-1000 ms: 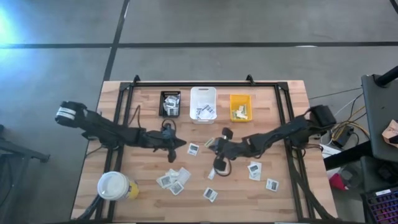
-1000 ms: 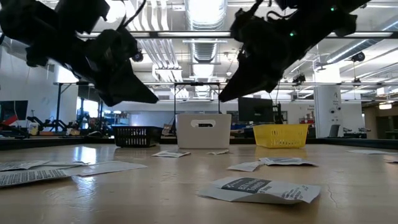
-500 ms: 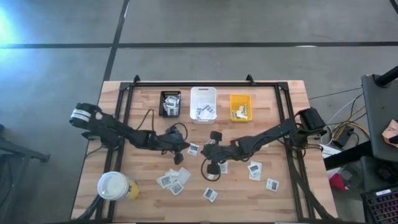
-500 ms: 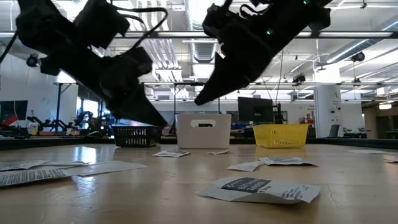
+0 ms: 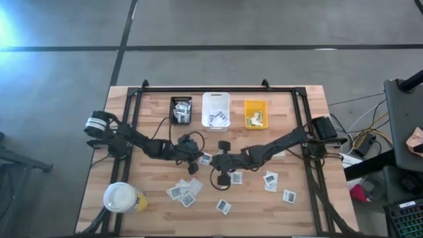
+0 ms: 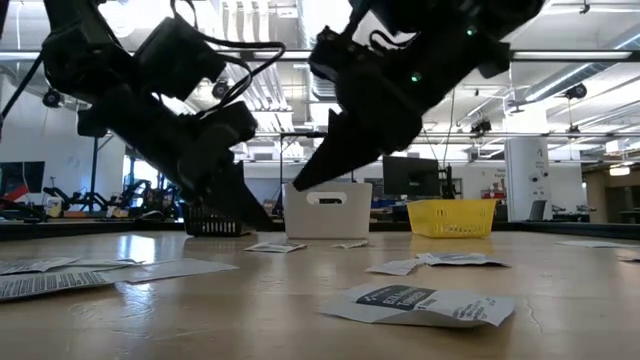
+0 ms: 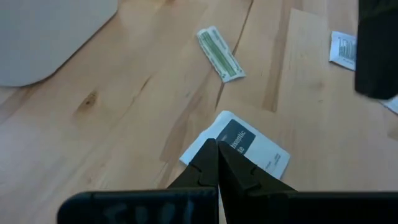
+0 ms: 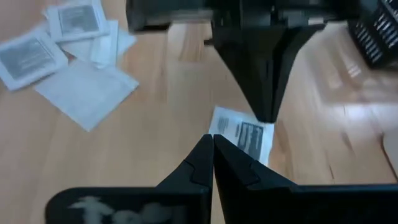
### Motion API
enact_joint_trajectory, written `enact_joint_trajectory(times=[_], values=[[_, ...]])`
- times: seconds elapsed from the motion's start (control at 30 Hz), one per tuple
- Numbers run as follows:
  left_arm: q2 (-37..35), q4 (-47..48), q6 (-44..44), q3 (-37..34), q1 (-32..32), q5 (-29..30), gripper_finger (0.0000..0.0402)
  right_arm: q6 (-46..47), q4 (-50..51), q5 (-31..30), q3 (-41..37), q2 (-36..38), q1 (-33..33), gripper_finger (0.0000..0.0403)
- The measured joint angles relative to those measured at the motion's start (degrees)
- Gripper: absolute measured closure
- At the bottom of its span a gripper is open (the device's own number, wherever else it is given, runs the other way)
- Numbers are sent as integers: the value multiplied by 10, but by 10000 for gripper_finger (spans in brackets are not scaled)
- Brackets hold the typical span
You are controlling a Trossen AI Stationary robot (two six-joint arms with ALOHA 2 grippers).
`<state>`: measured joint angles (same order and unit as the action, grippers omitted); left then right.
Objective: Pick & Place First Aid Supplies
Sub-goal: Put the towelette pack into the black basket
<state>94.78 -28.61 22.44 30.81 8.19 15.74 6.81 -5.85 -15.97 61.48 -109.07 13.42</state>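
Observation:
The first aid supplies lie flat on the wooden table as small paper packets. One white packet with a dark patch [image 5: 206, 158] [image 7: 252, 145] [image 8: 244, 135] lies mid-table. My left gripper [image 5: 198, 159] [image 7: 212, 147] is shut, slanting down from the left, its tip just over that packet's edge. My right gripper [image 5: 213, 162] [image 8: 209, 140] is shut too, slanting down from the right, tip a little higher [image 6: 298, 183] and short of the packet. A green strip [image 7: 221, 45] lies farther off. More packets [image 5: 185, 192] lie loose toward the near edge.
Black [image 5: 180, 110], white [image 5: 216, 110] and yellow [image 5: 256, 114] bins stand in a row at the far edge, each with packets inside. A white-lidded cup [image 5: 121, 197] stands near left. More packets [image 5: 223, 206] [image 5: 270, 180] [image 5: 289, 196] lie scattered near and right.
Both shut grippers have come down and toward each other over the table's middle. The left one has gone right, the right one left, rolling as it went, and they now meet over the mid-table packet. No packet has moved.

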Motion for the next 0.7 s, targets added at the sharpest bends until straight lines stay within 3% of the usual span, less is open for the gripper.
enact_joint_trajectory(times=[0.47, 0.7], values=[[38, -10, 7, 0, -3, -7, 401, -24, -17, 0, 45, -89, -4, 394], [41, 5, 17, 1, -3, -4, 401, -88, 24, -2, 56, -81, -4, 394]])
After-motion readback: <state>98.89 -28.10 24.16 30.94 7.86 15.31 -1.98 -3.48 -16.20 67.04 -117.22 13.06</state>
